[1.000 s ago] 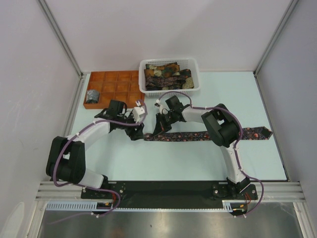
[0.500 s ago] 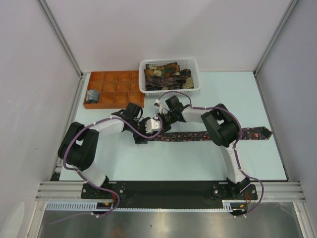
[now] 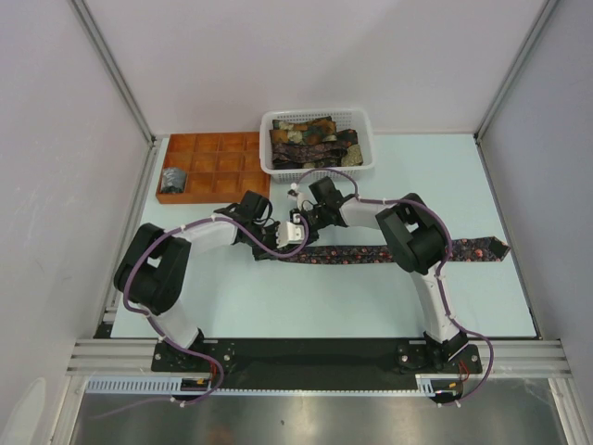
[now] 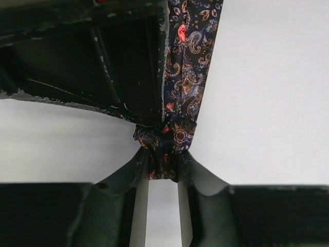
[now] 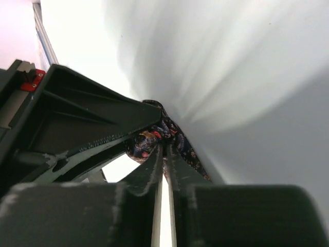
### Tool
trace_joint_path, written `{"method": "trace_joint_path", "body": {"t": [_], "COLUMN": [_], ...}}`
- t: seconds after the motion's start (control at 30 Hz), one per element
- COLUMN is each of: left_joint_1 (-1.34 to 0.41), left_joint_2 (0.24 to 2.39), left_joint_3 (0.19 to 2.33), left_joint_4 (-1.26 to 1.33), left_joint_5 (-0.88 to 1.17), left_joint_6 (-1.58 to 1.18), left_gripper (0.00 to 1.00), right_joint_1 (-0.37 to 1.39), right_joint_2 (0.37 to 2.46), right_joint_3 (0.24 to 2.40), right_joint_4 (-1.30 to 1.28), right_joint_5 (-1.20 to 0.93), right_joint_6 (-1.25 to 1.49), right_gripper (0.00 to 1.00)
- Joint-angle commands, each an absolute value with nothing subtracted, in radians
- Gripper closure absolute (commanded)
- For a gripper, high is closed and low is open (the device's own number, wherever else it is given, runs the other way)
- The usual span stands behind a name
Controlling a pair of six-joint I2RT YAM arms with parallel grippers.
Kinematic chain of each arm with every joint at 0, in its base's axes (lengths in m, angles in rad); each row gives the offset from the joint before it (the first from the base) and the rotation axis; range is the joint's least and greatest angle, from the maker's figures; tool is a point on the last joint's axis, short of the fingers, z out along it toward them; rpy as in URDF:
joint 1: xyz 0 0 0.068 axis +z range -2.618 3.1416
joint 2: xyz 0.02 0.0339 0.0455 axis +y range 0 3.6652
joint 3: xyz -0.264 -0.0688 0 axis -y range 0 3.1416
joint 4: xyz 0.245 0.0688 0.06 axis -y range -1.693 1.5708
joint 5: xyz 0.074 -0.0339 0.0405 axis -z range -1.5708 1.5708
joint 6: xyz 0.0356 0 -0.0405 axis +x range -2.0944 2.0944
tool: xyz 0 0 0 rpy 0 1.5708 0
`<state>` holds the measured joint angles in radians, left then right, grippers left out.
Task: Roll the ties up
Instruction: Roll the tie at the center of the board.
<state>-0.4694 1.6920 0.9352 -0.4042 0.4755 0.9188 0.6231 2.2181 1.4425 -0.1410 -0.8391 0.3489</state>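
From overhead, my arms cover the narrow end of the dark paisley fabric necktie [image 3: 371,254]. My left wrist view cuts off its length at the top edge.

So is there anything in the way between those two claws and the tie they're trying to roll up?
Nothing visible. Both are already on the dark patterned tie at its left end: the left gripper is pinched on the small rolled bunch, and the right gripper is closed on the fabric beside it. The rest lies flat on the table.
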Motion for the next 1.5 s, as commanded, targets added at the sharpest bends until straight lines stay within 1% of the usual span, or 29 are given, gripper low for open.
{"method": "trace_joint_path", "body": {"t": [0.0, 0.03, 0.07, 0.2, 0.23, 0.27, 0.5, 0.67, 0.83, 0.9, 1.0, 1.03, 1.13, 1.17, 1.23, 1.27, 1.37, 1.47], "left_joint_1": [-0.485, -0.486, -0.486, -0.491, -0.495, -0.497, -0.512, -0.52, -0.523, -0.523, -0.523, -0.525, -0.523, -0.52, -0.506, -0.496, -0.466, -0.457], "left_joint_2": [1.672, 1.671, 1.669, 1.67, 1.672, 1.672, 1.669, 1.675, 1.674, 1.672, 1.666, 1.664, 1.655, 1.643, 1.626, 1.611, 1.583, 1.574], "left_joint_3": [0.927, 0.922, 0.919, 0.917, 0.919, 0.919, 0.905, 0.899, 0.902, 0.902, 0.9, 0.9, 0.896, 0.891, 0.885, 0.885, 0.882, 0.877], "left_joint_4": [-0.403, -0.403, -0.403, -0.403, -0.402, -0.399, -0.385, -0.377, -0.374, -0.376, -0.376, -0.376, -0.376, -0.373, -0.37, -0.37, -0.362, -0.364], "left_joint_5": [0.454, 0.451, 0.448, 0.439, 0.434, 0.43, 0.4, 0.385, 0.385, 0.385, 0.387, 0.388, 0.394, 0.399, 0.438, 0.46, 0.515, 0.561], "left_joint_6": [0.936, 0.933, 0.93, 0.908, 0.905, 0.9, 0.87, 0.85, 0.847, 0.848, 0.851, 0.853, 0.862, 0.87, 0.873, 0.871, 0.877, 0.894], "left_gripper": [0.75, 0.76, 0.76, 0.77, 0.77, 0.77, 0.76, 0.74, 0.73, 0.73, 0.72, 0.71, 0.65, 0.57, 0.5, 0.42, 0.34, 0.3], "right_joint_1": [0.606, 0.589, 0.583, 0.565, 0.566, 0.574, 0.61, 0.62, 0.643, 0.643, 0.646, 0.644, 0.641, 0.634, 0.624, 0.609, 0.586, 0.571], "right_joint_2": [2.162, 2.148, 2.138, 2.106, 2.1, 2.097, 2.131, 2.16, 2.195, 2.213, 2.224, 2.229, 2.223, 2.22, 2.215, 2.212, 2.218, 2.224], "right_joint_3": [1.45, 1.422, 1.407, 1.362, 1.347, 1.344, 1.354, 1.37, 1.411, 1.425, 1.439, 1.442, 1.439, 1.428, 1.411, 1.398, 1.375, 1.353], "right_joint_4": [-0.106, -0.088, -0.078, -0.048, -0.022, -0.015, 0.034, 0.025, -0.06, -0.096, -0.126, -0.136, -0.166, -0.169, -0.169, -0.167, -0.158, -0.126], "right_joint_5": [-0.877, -0.891, -0.894, -0.914, -0.925, -0.925, -0.911, -0.884, -0.853, -0.841, -0.822, -0.818, -0.81, -0.807, -0.813, -0.821, -0.848, -0.88], "right_joint_6": [0.403, 0.438, 0.455, 0.528, 0.543, 0.561, 0.598, 0.591, 0.531, 0.506, 0.48, 0.473, 0.443, 0.439, 0.434, 0.434, 0.437, 0.46], "right_gripper": [0.84, 0.77, 0.73, 0.65, 0.6, 0.58, 0.58, 0.61, 0.61, 0.63, 0.7, 0.8, 1.0, 1.0, 1.0, 1.0, 1.0, 1.0]}}
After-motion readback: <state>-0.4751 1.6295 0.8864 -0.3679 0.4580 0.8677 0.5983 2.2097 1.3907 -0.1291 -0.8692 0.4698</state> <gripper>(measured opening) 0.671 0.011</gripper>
